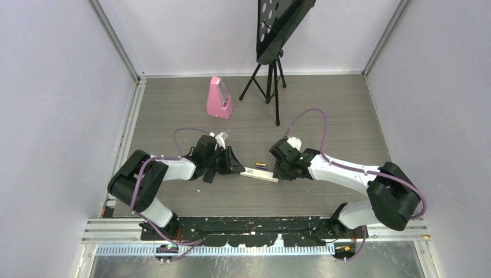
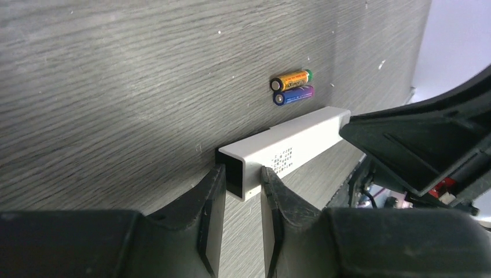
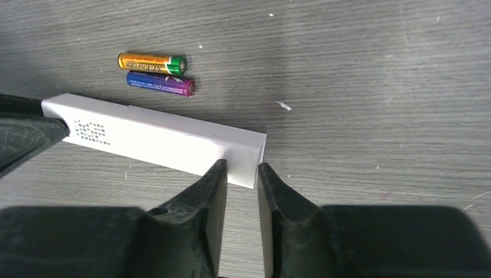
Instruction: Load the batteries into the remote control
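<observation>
Bar remote (image 1: 259, 174) lies flat on the table (image 1: 336, 121), between the two arms. Left gripper (image 2: 243, 174) at its left end, right gripper (image 3: 242, 168) at its right end. Two batteries (image 3: 156, 73) side by side, touching, just behind the bar's middle. Metronome (image 1: 219, 99) far back left; tripod stand (image 1: 271, 75) back centre.

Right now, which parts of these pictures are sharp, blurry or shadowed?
Left wrist view: batteries and bar sharp, near jaws dark and soft. Right wrist view: table grain crisp, soft shadow beside the bar. Top view: even light, batteries tiny.
</observation>
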Robot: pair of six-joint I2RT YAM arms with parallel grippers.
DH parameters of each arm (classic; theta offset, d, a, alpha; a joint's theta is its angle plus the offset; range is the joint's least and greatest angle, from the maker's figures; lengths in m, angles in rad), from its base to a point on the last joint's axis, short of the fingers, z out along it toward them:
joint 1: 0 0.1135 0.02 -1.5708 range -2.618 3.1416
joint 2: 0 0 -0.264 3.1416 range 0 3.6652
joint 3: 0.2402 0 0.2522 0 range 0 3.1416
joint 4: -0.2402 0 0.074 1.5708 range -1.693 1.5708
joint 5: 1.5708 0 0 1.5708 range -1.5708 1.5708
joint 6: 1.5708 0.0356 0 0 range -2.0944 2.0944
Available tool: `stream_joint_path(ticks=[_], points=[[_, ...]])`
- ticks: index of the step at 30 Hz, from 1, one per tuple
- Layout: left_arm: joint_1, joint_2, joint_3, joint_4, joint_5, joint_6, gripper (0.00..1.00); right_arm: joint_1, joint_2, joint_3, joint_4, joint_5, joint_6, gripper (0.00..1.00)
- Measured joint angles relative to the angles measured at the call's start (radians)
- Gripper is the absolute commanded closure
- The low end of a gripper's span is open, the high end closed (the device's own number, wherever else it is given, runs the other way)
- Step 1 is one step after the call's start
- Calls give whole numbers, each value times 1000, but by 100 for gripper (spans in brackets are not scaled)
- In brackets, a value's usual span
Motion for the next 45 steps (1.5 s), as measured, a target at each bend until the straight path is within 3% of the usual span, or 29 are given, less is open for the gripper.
stream_joint_path(ticks=[5,8,18,24,31,38,42,45], points=[[-31,-37,103,-218,-92,72,58,14,-27,8,-19,44,-92,44],[-36,-44,149,-331,-154,122,46,14,-55,29,-31,48,-179,38],[-26,-169,204,-558,-328,203,17,45,18,113,50,-107,-518,36],[13,-341,207,-666,-419,241,12,77,149,166,58,-134,-658,33],[93,-526,208,-745,-467,250,10,123,244,227,-14,-132,-763,54],[127,-559,203,-794,-530,261,9,149,286,249,-48,-141,-792,50],[136,-538,183,-807,-571,270,9,152,341,284,-53,-124,-783,83],[143,-516,166,-810,-593,272,8,152,352,299,-42,-113,-770,89]])
